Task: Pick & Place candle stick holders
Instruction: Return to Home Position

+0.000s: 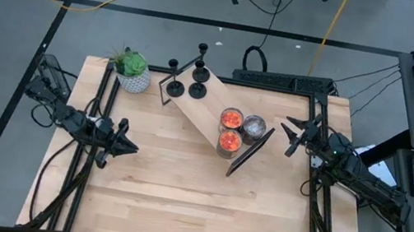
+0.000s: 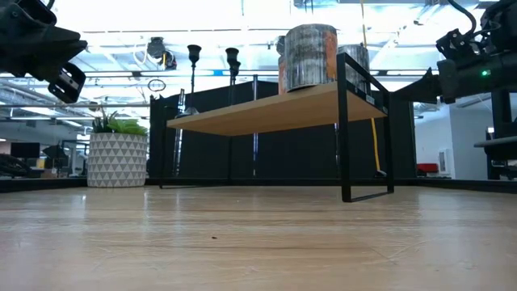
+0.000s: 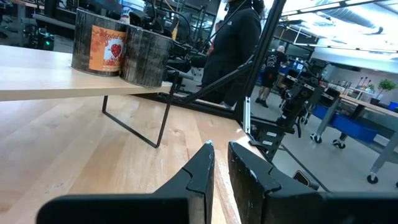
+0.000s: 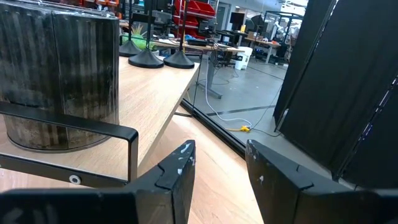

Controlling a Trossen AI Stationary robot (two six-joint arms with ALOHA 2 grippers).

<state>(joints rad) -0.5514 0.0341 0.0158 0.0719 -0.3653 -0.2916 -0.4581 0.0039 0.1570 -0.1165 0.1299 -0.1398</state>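
While my right gripper (image 1: 290, 137) hangs part open and empty beside the shelf (image 1: 206, 112), the candle stick holders (image 1: 188, 78) stand bunched at its far end, so reaching past the jars (image 1: 236, 129) risks toppling them.

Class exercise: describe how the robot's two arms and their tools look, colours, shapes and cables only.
Both arms are dark, jointed and slim, with cables trailing. The left tool and right tool each end in two black, angular, wedge-shaped fingers with scuffed pale tips.

Candle stick holders (image 1: 186, 78) on the shelf's (image 1: 206, 109) far end — jars (image 1: 237, 127) near end.
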